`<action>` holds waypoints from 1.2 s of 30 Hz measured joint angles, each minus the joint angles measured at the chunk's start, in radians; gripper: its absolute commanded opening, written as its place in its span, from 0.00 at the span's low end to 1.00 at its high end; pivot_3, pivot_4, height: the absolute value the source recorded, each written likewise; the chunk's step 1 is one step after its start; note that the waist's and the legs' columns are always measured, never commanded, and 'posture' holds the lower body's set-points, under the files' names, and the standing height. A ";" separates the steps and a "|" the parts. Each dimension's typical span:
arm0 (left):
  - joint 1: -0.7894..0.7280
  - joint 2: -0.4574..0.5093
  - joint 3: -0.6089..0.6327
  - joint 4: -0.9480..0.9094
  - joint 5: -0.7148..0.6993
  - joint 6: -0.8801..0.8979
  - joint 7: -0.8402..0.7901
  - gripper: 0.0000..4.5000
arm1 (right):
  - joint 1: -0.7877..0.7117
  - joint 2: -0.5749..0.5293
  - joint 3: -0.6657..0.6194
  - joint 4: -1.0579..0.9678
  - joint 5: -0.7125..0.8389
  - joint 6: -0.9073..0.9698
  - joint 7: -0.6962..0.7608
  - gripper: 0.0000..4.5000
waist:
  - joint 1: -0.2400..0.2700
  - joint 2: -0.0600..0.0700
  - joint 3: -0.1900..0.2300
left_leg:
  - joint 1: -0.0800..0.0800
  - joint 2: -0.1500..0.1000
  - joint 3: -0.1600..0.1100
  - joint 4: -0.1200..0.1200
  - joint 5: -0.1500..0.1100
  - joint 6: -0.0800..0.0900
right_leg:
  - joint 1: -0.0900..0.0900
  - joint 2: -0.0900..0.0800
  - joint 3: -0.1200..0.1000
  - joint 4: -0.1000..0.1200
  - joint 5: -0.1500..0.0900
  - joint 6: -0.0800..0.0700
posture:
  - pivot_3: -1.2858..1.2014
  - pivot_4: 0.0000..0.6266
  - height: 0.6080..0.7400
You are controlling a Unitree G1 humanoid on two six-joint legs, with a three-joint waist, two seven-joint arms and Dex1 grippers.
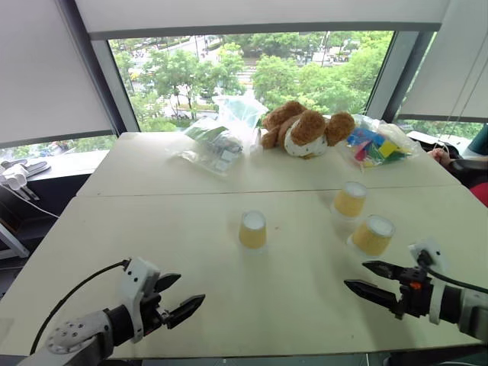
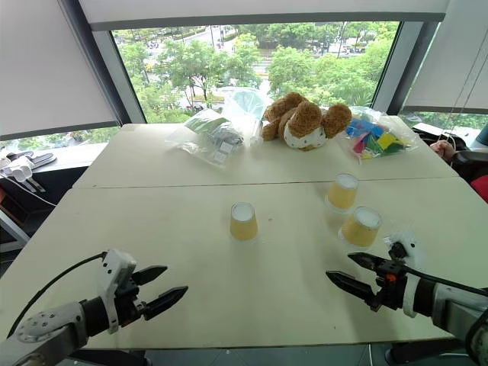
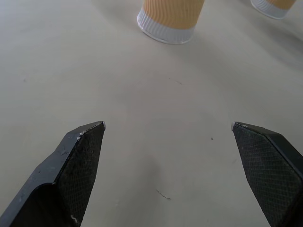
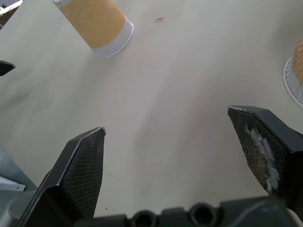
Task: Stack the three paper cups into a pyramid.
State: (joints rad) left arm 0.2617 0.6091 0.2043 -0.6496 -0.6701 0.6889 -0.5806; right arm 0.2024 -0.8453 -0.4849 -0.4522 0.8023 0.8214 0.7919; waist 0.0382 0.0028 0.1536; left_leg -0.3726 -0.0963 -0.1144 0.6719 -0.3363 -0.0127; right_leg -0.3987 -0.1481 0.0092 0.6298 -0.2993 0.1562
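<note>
While both arms hover low over the near part of the counter (image 1: 152,229), I read the left hand (image 1: 179,297) with its two black fingers spread apart and nothing between them. I read the right hand (image 1: 370,278) the same way: fingers apart, empty, pointing inward across the near edge.

The three paper cups all stand upside down on the counter, white base up, none stacked. The middle cup (image 1: 252,229) stands alone near the centre of the counter, ahead of the left hand and well apart from it. The far right cup (image 1: 350,200) stands further back on the right side. The near right cup (image 1: 372,235) stands just in front of it and slightly to the right; the two are near each other but not touching. The near right cup is the one closest to the right hand, a short way beyond its fingertips.

At the far edge, by the window, I see a brown teddy bear (image 1: 305,130) lying on the counter, clear plastic bags (image 1: 217,141) to its left and a bag of coloured blocks (image 1: 375,145) to its right.
</note>
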 measured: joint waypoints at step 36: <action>-0.525 0.188 -0.076 0.319 -0.058 0.076 -0.301 0.98 | 0.029 0.152 -0.185 -0.049 -0.132 -0.134 -0.269 1.00 | -0.030 0.001 -0.001 | 0.000 -0.002 -0.003 0.002 0.000 0.000 | 0.001 -0.001 -0.004 0.003 0.000 0.000 | 0.52 0.24 1.00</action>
State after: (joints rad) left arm -0.2631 0.7972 0.1282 -0.3306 -0.7284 0.7648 -0.8816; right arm 0.2315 -0.6930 -0.6701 -0.5012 0.6708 0.6870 0.5230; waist 0.0078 0.0034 0.1531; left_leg -0.3728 -0.0982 -0.1176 0.6736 -0.3362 -0.0127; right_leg -0.3981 -0.1493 0.0056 0.6327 -0.2993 0.1563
